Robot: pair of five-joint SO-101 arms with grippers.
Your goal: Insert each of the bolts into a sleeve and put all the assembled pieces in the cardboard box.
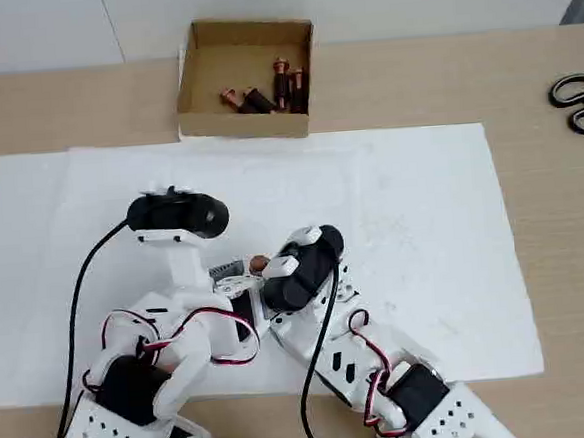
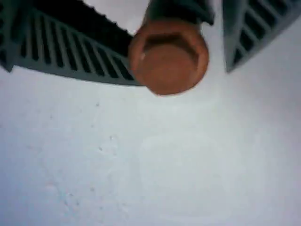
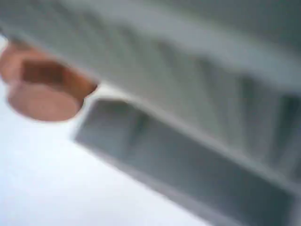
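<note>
Near the front of the white sheet [image 1: 425,260], the two arms are meeting low over the paper, the left gripper [image 1: 234,275] and the right gripper [image 1: 279,270] pointing at each other and almost touching. Between them a copper-coloured bolt [image 1: 259,264] is showing. From the left wrist view the bolt [image 2: 168,56] is turning its round head toward the camera, just above the sheet [image 2: 150,165] and flanked by grey ribbed parts of the claw. Whether the left claw is clamping it or standing loose around it cannot be told. In the right wrist view the bolt [image 3: 42,89] is sitting at the end of a blurred grey structure, and the state of the right claw cannot be told either.

At the far edge of the sheet, the cardboard box [image 1: 194,85] is standing on the wooden table [image 1: 64,105]. Several assembled pieces [image 1: 268,92], dark sleeves with copper ends, are lying together in its near right corner, one of them upright.

Off to the right, well apart from the arms, a pair of scissors [image 1: 580,102] is lying on the table.
</note>
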